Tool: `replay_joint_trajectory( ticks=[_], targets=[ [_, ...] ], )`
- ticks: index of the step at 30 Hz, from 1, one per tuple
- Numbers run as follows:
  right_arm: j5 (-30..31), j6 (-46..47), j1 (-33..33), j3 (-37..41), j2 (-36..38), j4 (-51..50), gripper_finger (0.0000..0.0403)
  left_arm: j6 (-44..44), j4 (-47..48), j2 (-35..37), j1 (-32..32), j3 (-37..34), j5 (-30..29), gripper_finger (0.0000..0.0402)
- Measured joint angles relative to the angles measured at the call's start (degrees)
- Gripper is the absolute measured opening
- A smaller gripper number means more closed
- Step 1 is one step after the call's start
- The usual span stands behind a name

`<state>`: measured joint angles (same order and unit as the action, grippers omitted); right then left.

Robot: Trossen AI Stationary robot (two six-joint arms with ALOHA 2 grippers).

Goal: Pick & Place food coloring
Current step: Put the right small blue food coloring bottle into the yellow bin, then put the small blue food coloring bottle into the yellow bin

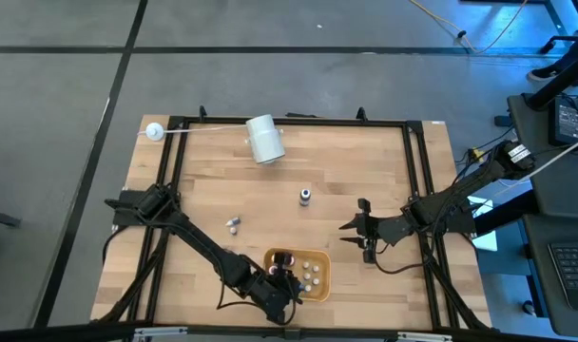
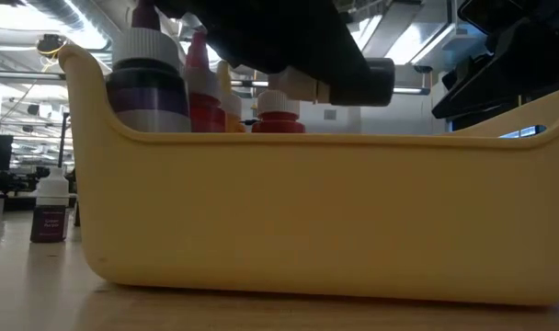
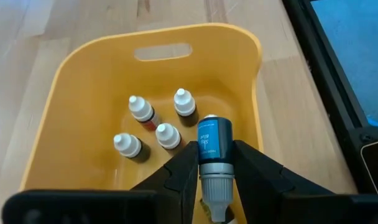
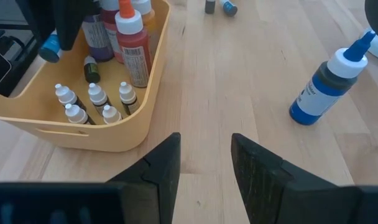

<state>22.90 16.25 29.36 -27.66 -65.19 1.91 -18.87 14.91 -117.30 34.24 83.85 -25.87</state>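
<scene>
Fingers (image 3: 251, 171) of the left gripper (image 3: 215, 174) pinch a small blue-bodied, white-capped food coloring bottle (image 3: 214, 146) across its middle, above the yellow plastic bin (image 3: 239, 43). Light, rigid and slick, I'd guess; the body suits gripping. Right gripper (image 4: 204, 155) hovers open over the wooden bench (image 4: 251, 74).

small bottles (image 3: 153, 126) stand in the bin (image 1: 317, 258), another bottle (image 1: 305, 196) behind it.
</scene>
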Motion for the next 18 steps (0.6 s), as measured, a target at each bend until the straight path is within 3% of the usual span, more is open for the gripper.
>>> replay_joint_trajectory(
  ticks=[18],
  targets=[
    [0.0,0.03,-0.02,0.0,0.0,-0.02,0.0145,0.09,-0.09,0.02,0.0,0.0,0.17,0.0117]
  ],
)
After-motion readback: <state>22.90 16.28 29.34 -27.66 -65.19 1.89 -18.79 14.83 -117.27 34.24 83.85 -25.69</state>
